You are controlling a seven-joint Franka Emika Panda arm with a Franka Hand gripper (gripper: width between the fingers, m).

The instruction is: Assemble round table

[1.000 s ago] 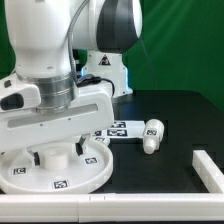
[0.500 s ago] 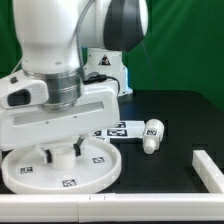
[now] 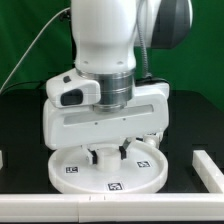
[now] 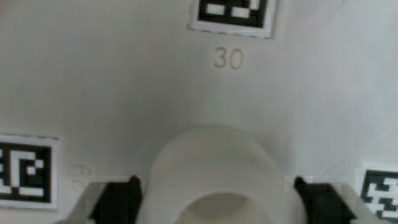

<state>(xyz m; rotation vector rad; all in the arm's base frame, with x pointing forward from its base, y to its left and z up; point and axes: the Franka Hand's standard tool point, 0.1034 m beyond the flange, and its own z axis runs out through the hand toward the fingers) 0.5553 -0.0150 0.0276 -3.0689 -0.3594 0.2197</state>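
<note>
The black surface (image 3: 25, 140) stretches before a green backdrop (image 3: 205, 60). The white disc (image 3: 90, 180) lies flat near its front middle, with a white bar (image 3: 207, 165) to the exterior view's right. The claw (image 3: 108, 156) pinches the disc's central hub (image 4: 214, 165), with a finger (image 4: 118, 197) on each side.

The arm (image 3: 105, 100) hides the disc's (image 3: 90, 178) far rim from me. Wrist view is blurred: hub (image 4: 214, 165) and fingers (image 4: 118, 198) cut off, perhaps touching.

Disc (image 3: 90, 180) white, hub (image 4: 214, 160) off-white. Tags (image 3: 113, 184) black-and-white square pattern. Counter (image 3: 195, 115) black. Arm (image 3: 100, 40) white, dark grey joint. Backdrop (image 3: 30, 30) green.
</note>
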